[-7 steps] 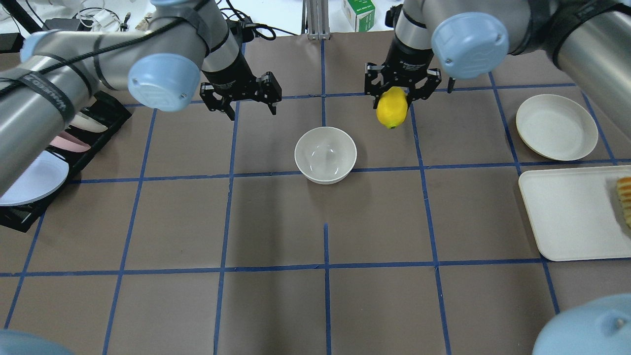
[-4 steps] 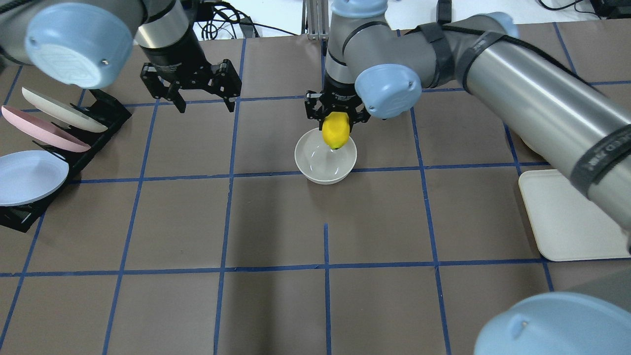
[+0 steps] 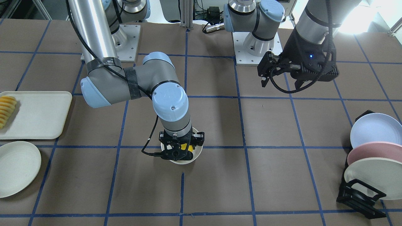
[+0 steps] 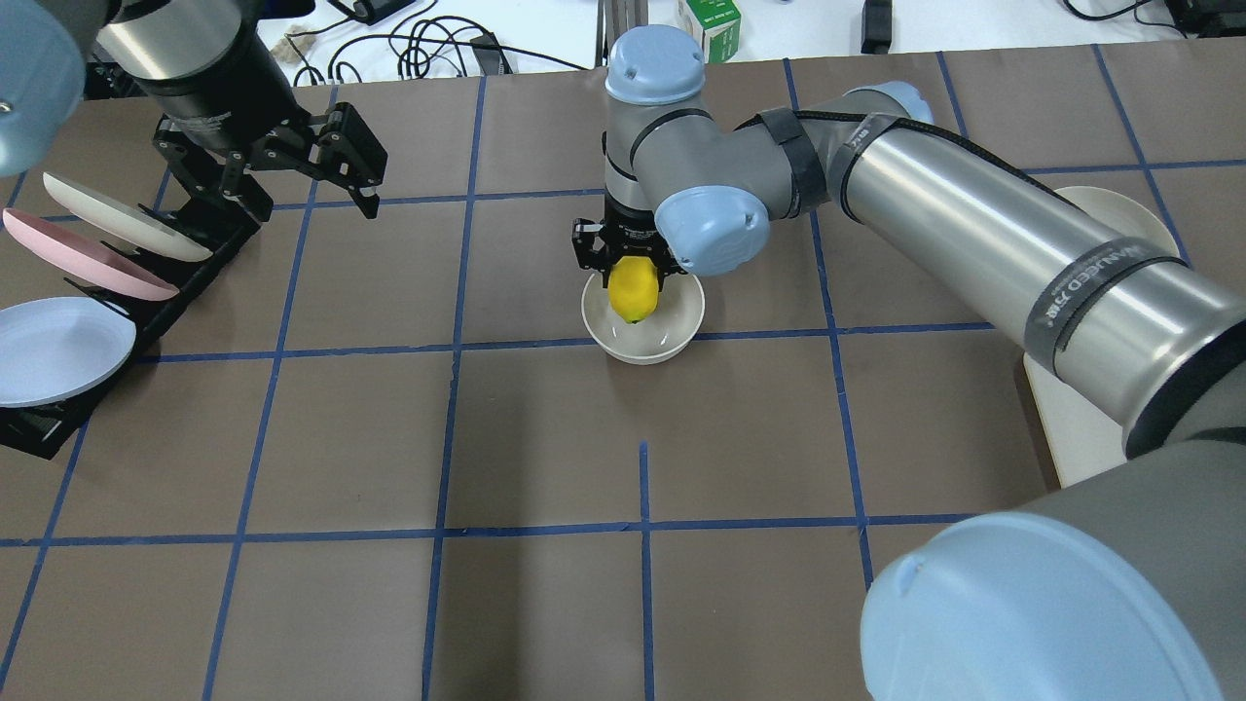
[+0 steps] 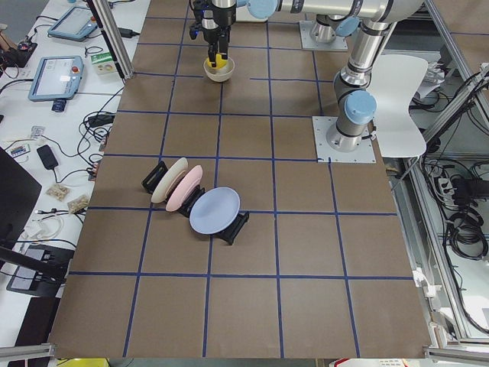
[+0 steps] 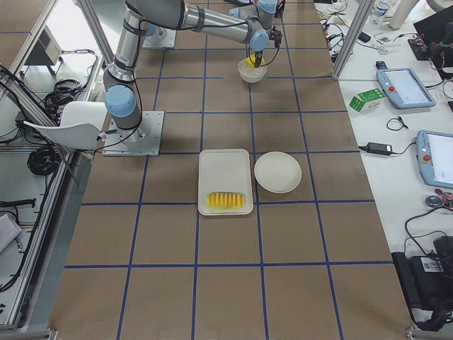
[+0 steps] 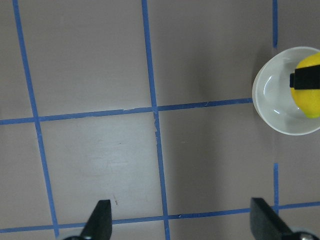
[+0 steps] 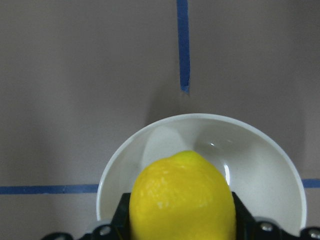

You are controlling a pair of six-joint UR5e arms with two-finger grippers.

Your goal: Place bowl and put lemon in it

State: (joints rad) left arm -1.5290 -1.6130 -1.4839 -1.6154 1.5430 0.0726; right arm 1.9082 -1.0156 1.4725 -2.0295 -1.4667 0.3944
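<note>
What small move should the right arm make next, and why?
Probably open the right gripper: it is shut on the lemon, which hangs low over the bowl, within its rim, so letting go should drop it straight in.

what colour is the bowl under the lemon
Plain glossy off-white. The bowl shows best in the right wrist view, just behind the lemon.

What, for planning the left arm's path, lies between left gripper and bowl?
Between left gripper and bowl: only bare table with blue tape, per overhead view.
</note>
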